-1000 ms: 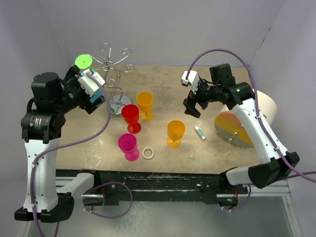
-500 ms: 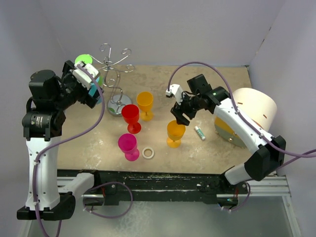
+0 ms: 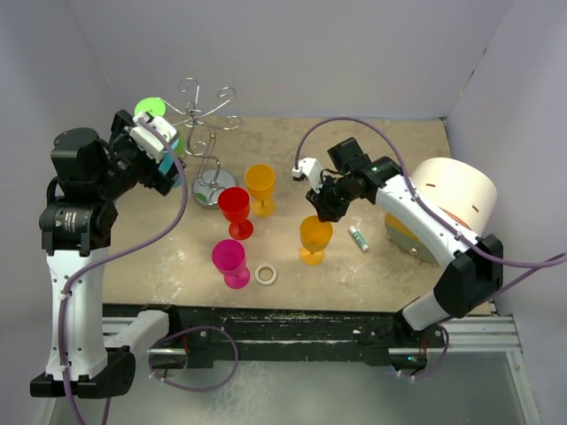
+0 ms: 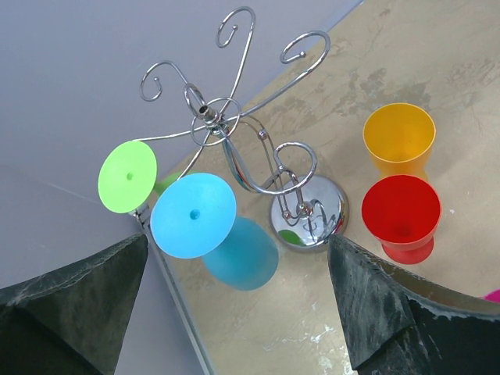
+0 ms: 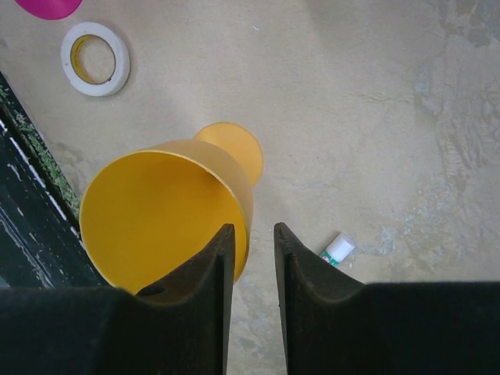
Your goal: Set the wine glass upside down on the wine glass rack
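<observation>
mottled tan table (image 3: 399, 159): right gripper (image 5: 252, 228), jaws narrow astride the near orange wine glass (image 5: 156, 211) at its 1 o'clock rim, grip perhaps incomplete, for inverting; left gripper (image 4: 238, 242) gapes empty by the 10 o'clock wine glass rack (image 4: 234, 148).

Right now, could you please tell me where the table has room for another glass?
Bare: the far strip right of the wine glass rack, behind the far orange glass; the left side between pink glass and left arm; the near edge by the small tube. Crowded: around the red glass.
</observation>
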Tool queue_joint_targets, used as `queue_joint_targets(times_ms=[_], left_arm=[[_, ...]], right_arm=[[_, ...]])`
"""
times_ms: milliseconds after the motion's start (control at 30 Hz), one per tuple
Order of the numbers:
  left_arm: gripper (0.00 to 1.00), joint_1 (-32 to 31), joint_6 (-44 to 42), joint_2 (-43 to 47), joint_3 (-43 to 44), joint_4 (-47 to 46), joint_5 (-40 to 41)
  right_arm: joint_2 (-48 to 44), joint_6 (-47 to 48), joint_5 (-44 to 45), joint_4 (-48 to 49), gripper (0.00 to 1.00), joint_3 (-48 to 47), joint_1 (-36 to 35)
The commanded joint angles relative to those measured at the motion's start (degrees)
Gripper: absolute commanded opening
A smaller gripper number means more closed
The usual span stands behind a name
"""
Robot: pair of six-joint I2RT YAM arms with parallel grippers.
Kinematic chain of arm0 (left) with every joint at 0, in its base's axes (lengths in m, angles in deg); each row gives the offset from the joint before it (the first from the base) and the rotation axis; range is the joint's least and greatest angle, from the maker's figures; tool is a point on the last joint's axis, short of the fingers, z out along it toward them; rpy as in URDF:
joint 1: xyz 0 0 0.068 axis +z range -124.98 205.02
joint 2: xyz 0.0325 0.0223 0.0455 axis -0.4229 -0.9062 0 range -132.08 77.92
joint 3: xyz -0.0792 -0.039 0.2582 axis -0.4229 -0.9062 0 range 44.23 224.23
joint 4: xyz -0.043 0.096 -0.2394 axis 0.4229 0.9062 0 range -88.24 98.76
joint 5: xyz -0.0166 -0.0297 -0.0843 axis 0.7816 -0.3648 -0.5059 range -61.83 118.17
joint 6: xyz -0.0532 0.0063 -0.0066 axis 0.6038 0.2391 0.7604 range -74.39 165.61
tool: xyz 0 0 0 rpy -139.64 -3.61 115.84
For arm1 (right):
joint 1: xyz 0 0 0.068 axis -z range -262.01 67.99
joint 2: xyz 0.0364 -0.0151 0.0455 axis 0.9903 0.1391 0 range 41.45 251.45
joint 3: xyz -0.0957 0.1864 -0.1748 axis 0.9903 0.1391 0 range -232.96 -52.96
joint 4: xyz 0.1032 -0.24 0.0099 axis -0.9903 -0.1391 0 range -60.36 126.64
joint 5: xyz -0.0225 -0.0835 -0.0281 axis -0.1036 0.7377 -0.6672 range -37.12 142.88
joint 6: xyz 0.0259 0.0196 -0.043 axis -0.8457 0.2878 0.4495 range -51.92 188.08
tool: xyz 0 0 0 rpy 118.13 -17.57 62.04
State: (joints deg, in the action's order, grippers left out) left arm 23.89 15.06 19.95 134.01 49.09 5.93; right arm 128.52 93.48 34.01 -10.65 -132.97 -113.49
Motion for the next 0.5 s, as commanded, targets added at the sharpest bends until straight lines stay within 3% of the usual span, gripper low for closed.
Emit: queue_joint_targets(times_ms=[0, 333, 467], left_arm=[[0.99, 0.4, 0.6, 0.8, -0.5, -2.3, 0.4], [0.99, 0.4, 0.7, 0.7, -0.3, -2.4, 1.0], [0.99, 0.4, 0.7, 0.8, -0.3, -2.6, 1.4]], right_arm=[[0.1, -0.2, 0.2, 0.1, 0.27, 0.5, -0.2], [0.6, 0.7, 1.1, 0.5, 0.2, 0.9, -0.2], [0.0, 1.8, 0.9, -0.5, 0.08, -0.6, -0.2]])
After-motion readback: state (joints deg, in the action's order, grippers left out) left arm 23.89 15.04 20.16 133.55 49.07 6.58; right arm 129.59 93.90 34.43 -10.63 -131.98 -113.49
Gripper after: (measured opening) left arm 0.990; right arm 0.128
